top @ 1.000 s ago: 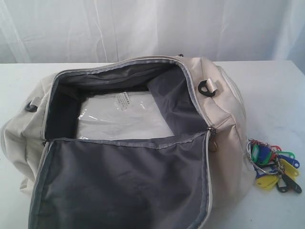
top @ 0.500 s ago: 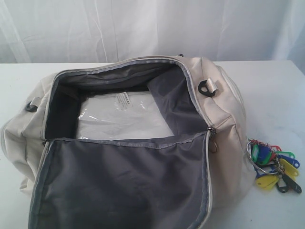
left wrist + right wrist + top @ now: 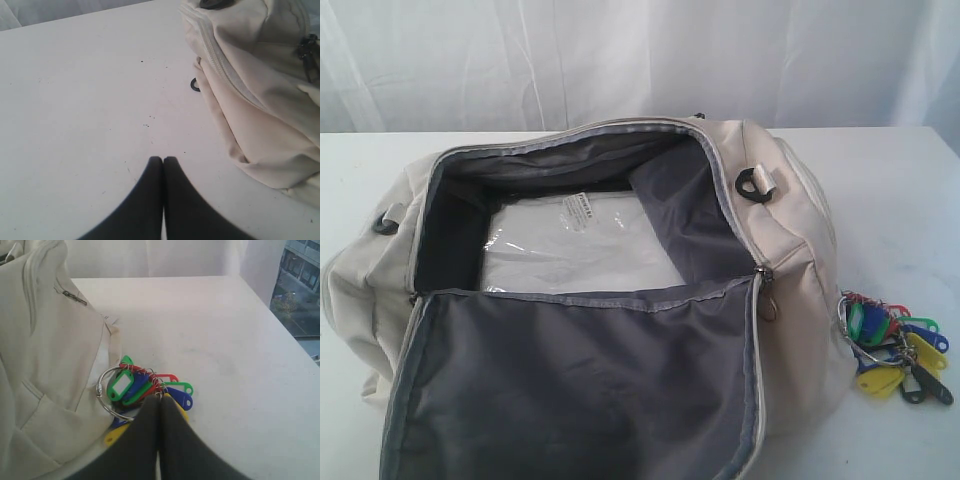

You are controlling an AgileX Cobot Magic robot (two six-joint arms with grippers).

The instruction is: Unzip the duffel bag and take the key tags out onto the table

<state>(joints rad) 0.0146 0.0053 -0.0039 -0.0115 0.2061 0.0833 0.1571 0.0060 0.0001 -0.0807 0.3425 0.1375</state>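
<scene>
My right claw [image 3: 160, 397] is closed, its fingers pressed flat together. The key tags [image 3: 131, 386] lie on the table [image 3: 215, 325] right at its tips, partly hidden beneath them and touching the side of the duffel bag [image 3: 45, 350]. The bag lies unzipped, its flap folded back and its grey lining showing. My left claw [image 3: 163, 160] is closed too, over bare table, with the bag's end near ahead

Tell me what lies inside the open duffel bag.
Inside the duffel bag, a flat white package in clear plastic with a label lies amid dark grey lining. Anything beneath it is hidden. The key tags lie outside, on the table.
</scene>
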